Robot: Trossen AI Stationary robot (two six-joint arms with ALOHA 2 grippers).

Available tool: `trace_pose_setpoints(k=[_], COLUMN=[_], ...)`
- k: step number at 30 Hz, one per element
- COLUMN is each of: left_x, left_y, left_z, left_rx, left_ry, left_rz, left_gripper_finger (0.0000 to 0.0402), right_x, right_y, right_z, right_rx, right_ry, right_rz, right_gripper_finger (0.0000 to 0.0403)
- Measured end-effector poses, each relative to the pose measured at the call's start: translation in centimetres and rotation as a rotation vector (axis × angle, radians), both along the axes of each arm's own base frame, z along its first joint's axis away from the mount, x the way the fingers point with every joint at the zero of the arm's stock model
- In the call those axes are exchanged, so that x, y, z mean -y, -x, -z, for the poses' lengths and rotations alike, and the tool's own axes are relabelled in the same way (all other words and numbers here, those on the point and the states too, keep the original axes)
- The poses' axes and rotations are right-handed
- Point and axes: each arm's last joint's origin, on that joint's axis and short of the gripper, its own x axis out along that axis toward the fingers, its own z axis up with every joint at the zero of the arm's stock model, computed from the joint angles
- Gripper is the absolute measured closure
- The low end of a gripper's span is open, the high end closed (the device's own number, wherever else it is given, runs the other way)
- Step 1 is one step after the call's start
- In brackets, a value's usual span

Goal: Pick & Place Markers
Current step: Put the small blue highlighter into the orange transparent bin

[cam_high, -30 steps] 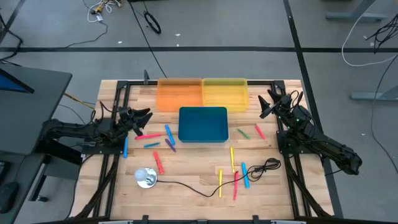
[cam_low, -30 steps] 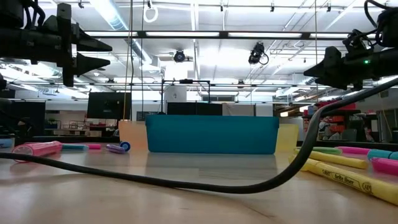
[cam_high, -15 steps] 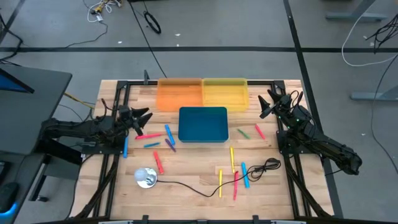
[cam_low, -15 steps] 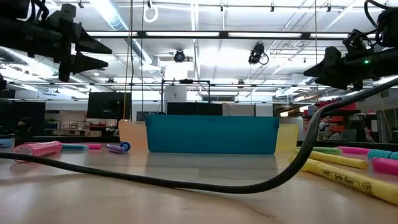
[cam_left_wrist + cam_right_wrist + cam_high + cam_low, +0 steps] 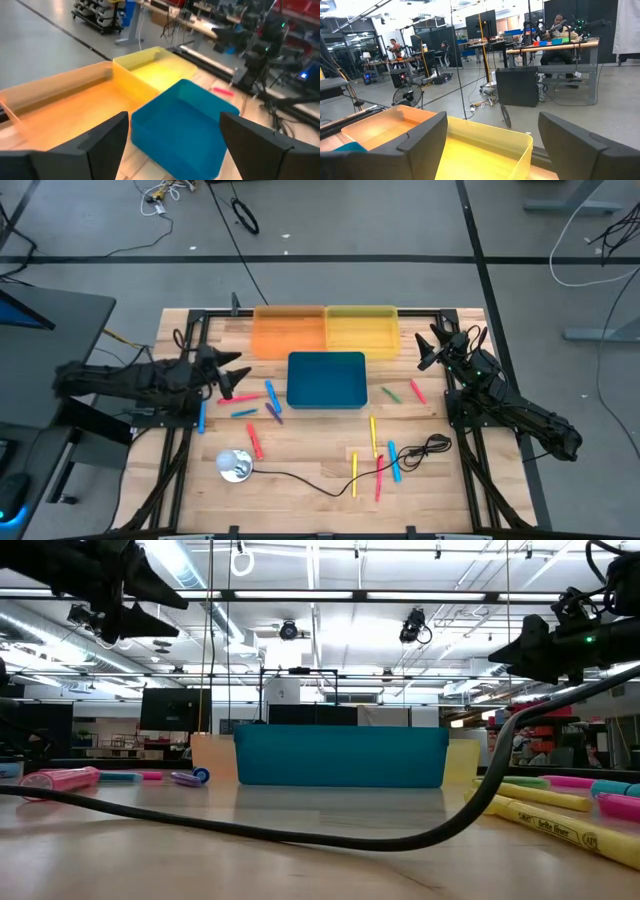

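Observation:
Several markers lie flat on the wooden table. A pink marker (image 5: pixel 238 397), blue ones (image 5: pixel 270 393) and a purple one (image 5: pixel 274 413) are left of the blue bin (image 5: pixel 326 379). A green marker (image 5: pixel 392 393), a pink one (image 5: pixel 417 391) and a yellow one (image 5: pixel 373 435) are to its right. My left gripper (image 5: pixel 232 371) hovers open above the left group, and its wrist view looks at the blue bin (image 5: pixel 185 125). My right gripper (image 5: pixel 428 346) waits open by the yellow bin (image 5: pixel 362 328), well above the table (image 5: pixel 505 652).
An orange bin (image 5: pixel 288 330) and the yellow bin stand side by side at the far edge, with the blue bin in front of them. A black cable (image 5: pixel 330 485) runs from a round silver object (image 5: pixel 235 465) across the near table among the markers. People show in the room beyond (image 5: pixel 559 22).
My left gripper has risen higher above the table and stayed open. The markers have not moved.

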Motion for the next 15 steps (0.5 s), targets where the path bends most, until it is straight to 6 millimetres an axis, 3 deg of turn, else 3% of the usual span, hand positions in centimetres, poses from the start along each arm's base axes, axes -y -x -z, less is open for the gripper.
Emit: trace_pose_setpoints(k=[15], left_x=[0.3], left_y=[-1.3], left_z=[-6.5], left_rx=[-0.28], left_ry=[-0.052], left_rz=[0.09], left_gripper_finger=[0.0081], right_x=[0.0], right_y=[0.0], right_z=[0.0], right_rx=[0.0], right_ry=[0.0], right_rz=[0.001], right_gripper_finger=[0.0089])
